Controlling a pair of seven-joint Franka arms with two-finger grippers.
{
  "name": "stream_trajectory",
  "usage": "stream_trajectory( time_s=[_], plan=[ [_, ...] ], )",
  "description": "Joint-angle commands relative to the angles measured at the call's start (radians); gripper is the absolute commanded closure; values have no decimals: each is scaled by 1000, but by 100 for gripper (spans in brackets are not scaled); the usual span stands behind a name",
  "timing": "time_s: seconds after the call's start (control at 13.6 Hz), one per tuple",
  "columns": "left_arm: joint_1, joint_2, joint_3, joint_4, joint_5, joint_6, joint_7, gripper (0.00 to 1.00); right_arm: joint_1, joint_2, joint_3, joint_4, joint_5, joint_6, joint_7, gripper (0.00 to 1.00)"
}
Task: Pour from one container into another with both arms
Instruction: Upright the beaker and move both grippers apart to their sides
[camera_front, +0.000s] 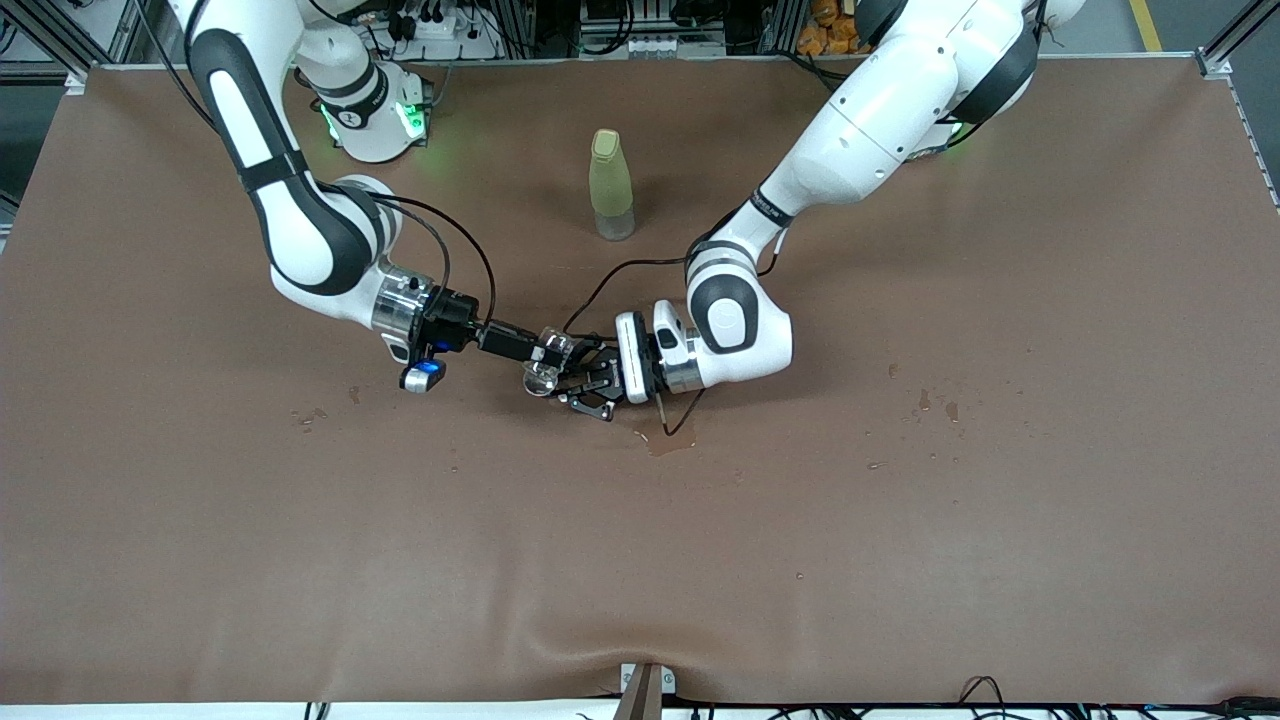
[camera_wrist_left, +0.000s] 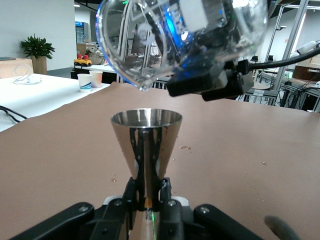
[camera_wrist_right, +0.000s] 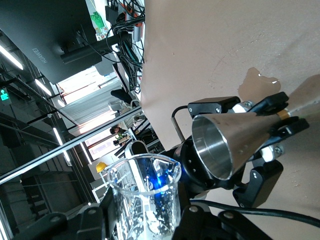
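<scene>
My right gripper (camera_front: 545, 352) is shut on a clear glass beaker (camera_front: 540, 378) over the middle of the table. The beaker (camera_wrist_left: 185, 35) is tipped, with its lip just above the mouth of a shiny metal cone-shaped cup (camera_wrist_left: 146, 145). My left gripper (camera_wrist_left: 147, 192) is shut on the narrow waist of that cup and holds it upright. In the right wrist view the beaker (camera_wrist_right: 145, 195) sits between my right gripper's (camera_wrist_right: 145, 220) fingers, wet with droplets inside, and the metal cup (camera_wrist_right: 230, 142) is close beside it. In the front view my left gripper (camera_front: 578, 385) meets the beaker.
A yellow-green bottle (camera_front: 611, 185) stands upright, farther from the front camera than the grippers. A small puddle (camera_front: 668, 440) lies on the brown table cover (camera_front: 640, 580) under the left wrist. Scattered drops (camera_front: 935, 403) mark the cover toward the left arm's end.
</scene>
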Motion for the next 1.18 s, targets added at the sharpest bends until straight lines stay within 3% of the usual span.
stream_trajectory(
  time_s=[0.0, 0.15, 0.29, 0.37, 0.52, 0.81, 1.11],
  plan=[
    [-12, -8, 11, 14, -35, 16, -7, 100, -20, -7, -5, 1, -10, -47, 18, 100],
    [-12, -11, 11, 12, -31, 16, -7, 100, -78, -16, -7, 12, -116, -88, 13, 100],
    [-5, -19, 11, 12, -30, 16, -4, 100, -153, -22, -8, 44, -330, -136, -89, 100],
    [6, -28, 11, 9, -25, 16, -4, 100, -202, -18, -5, 57, -393, -163, -144, 100],
    [47, -35, 9, 0, -16, 15, -3, 100, -288, -15, -8, 77, -428, -290, -220, 100],
    [94, -81, 9, -74, -7, 9, 22, 100, -516, 2, -7, 138, -671, -505, -554, 100],
    [176, -117, 0, -135, 108, -46, 26, 100, -696, 76, -7, 143, -729, -558, -1061, 100]
  ],
)
